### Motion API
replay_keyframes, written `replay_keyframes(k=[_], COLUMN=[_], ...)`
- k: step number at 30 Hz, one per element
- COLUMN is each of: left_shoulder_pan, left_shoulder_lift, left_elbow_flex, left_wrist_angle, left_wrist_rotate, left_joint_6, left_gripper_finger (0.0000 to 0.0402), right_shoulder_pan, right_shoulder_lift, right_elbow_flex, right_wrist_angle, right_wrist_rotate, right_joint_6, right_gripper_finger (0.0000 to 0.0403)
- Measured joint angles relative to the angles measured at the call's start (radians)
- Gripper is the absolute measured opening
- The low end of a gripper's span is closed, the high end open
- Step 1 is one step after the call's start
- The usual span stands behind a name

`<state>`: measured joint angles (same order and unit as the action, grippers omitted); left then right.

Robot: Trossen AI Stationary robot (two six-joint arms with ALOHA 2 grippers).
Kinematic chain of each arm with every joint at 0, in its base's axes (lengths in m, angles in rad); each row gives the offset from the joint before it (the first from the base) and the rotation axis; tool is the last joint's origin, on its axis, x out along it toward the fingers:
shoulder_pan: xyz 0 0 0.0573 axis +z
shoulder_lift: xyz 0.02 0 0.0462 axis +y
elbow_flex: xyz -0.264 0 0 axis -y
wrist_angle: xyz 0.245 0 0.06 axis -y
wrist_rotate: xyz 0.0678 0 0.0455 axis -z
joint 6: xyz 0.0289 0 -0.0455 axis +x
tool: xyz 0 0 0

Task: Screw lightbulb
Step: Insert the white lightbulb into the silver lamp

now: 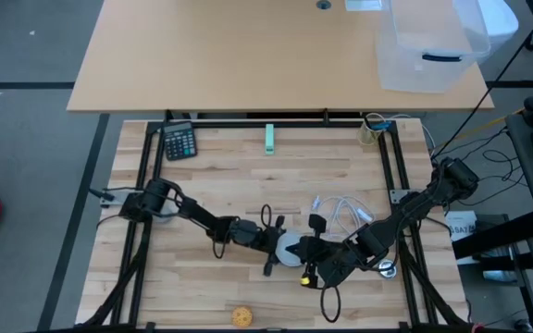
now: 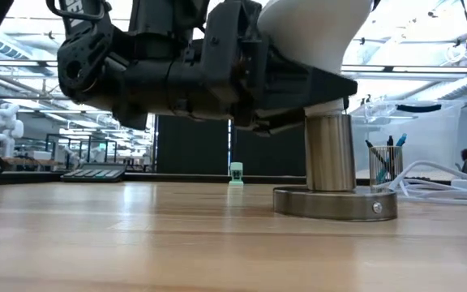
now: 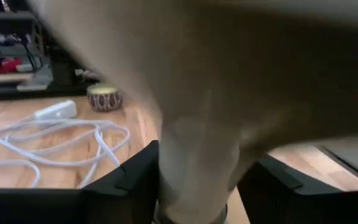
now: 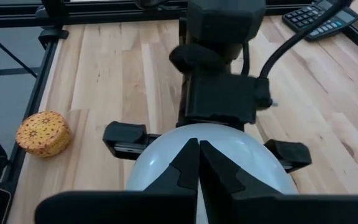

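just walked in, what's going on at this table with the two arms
The left gripper is at the lightbulb, its fingers either side of the white globe. The bulb stands upright in a metal socket on a round base mid-table. The right gripper is shut, its tips just above the globe. The bulb isn't clearly seated yet.

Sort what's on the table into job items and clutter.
Job: lightbulb seated on the metal socket base; left gripper around the bulb; right gripper shut, just above its globe.

Clutter: calculator, green block, white cable, round yellow box, pen cup.
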<state>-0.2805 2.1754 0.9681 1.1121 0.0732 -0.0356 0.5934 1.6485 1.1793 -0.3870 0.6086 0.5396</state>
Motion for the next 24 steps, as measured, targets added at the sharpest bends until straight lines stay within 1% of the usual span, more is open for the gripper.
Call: replay_keyframes(k=[6,10,14,18,20,24], left_shoulder_pan=[-0.007,-0.018,-0.041,-0.07,-0.086,-0.115], left_shoulder_lift=[0.0,-0.024,-0.06,-0.08,-0.083,-0.095], left_elbow_flex=[0.0,-0.001,-0.002,-0.003,-0.003,-0.004], left_wrist_angle=[-0.001,-0.035,-0.111,-0.166,-0.175,-0.195], left_wrist_rotate=[-0.013,-0.057,-0.145,-0.256,-0.312,-0.391], left_joint_6=[-0.019,-0.018,-0.01,-0.007,-0.008,-0.017], left_gripper_finger=[0.0242,0.0257,0.0258,0.0259,0.0259,0.0259], right_shoulder_pan=[0.0,0.002,0.003,0.003,0.003,0.004], right_shoulder_lift=[0.0,0.0,0.0,0.0,0.0,0.0], right_elbow_flex=[0.0,0.0,0.0,0.0,0.0,0.0], right_wrist_angle=[0.0,-0.001,-0.002,-0.005,-0.007,-0.008], right_wrist_rotate=[-0.001,0.003,0.006,0.007,0.009,0.01], right_joint_6=[0.001,0.001,-0.001,-0.007,-0.009,-0.008], right_gripper_finger=[0.0,0.0,0.0,0.0,0.0,0.0])
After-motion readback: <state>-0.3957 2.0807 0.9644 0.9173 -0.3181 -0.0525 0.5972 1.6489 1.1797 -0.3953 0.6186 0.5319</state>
